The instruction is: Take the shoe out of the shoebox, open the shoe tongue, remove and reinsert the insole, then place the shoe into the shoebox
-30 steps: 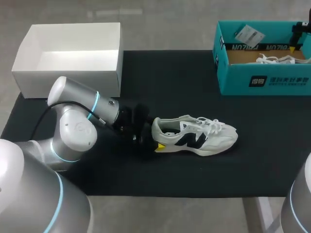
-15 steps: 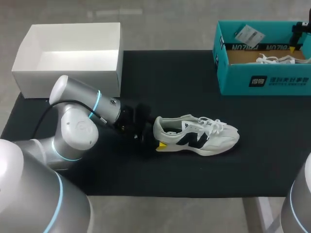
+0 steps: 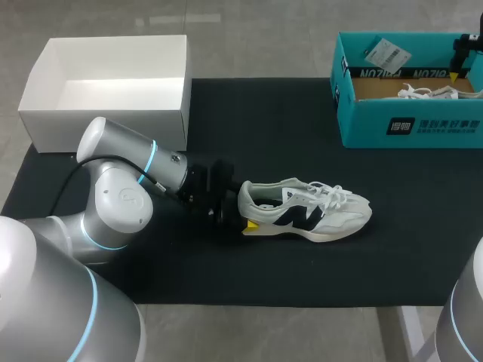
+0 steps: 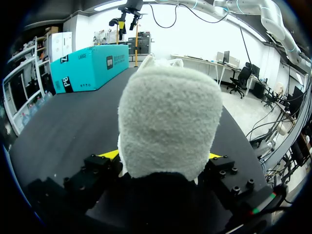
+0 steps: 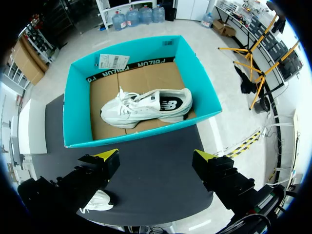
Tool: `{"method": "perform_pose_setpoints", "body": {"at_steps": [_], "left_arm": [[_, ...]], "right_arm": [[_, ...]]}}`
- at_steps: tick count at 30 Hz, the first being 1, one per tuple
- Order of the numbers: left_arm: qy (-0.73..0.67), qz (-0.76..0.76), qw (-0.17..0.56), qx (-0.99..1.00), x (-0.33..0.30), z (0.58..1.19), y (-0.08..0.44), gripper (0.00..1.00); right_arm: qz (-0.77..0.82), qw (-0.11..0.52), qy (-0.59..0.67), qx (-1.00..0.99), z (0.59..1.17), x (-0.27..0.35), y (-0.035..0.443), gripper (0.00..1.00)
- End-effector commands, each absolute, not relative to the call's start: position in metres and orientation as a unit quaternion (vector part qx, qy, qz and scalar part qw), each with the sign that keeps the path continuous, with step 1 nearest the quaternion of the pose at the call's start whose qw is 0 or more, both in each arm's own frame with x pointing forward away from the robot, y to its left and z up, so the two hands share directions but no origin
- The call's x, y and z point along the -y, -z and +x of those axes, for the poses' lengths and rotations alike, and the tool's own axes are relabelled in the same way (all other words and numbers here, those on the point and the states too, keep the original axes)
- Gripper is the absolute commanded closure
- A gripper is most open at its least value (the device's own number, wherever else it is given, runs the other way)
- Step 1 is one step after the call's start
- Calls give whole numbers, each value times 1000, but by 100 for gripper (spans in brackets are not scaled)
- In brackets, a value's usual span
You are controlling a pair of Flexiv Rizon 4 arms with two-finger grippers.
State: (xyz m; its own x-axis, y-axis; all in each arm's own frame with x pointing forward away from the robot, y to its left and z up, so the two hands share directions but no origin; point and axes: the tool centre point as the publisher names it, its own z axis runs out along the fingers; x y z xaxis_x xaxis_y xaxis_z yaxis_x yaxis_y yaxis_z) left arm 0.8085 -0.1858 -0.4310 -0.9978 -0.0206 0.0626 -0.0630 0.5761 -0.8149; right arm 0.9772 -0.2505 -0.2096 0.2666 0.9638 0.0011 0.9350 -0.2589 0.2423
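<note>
A white sneaker (image 3: pixel 309 213) with a dark side logo lies on its sole on the black mat (image 3: pixel 264 121), toe pointing right. My left gripper (image 3: pixel 243 215) sits at its heel. In the left wrist view the fuzzy heel (image 4: pixel 168 122) fills the gap, and both yellow fingertips (image 4: pixel 109 155) press against its sides. My right gripper (image 5: pixel 156 163) hangs open and empty, high above the teal shoebox (image 5: pixel 141 136). Inside that shoebox (image 3: pixel 407 124) a second white sneaker (image 5: pixel 146 107) lies on brown cardboard. In the head view the right gripper (image 3: pixel 464 53) shows at the box's far right corner.
An open white box (image 3: pixel 106 113) stands at the back left, partly on the mat. A paper tag (image 3: pixel 386 53) lies in the teal box's back left corner. Bare mat stretches between the sneaker and both boxes.
My left gripper has pushed onto the heel and its fingers have narrowed around it. The sneaker has shifted slightly to the right. The right arm has not moved.
</note>
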Motion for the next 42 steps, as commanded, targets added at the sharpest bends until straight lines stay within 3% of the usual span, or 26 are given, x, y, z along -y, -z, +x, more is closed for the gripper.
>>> {"method": "perform_pose_setpoints", "body": {"at_steps": [1,30,42], "left_arm": [[-460,23,23,887,187,809,432,100],[-460,23,23,887,187,809,432,100],[-460,23,23,887,187,809,432,100]], "right_arm": [[790,97,-75,-601,978,251,210,0],[790,97,-75,-601,978,251,210,0],[802,92,-51,-588,939,179,223,0]]}}
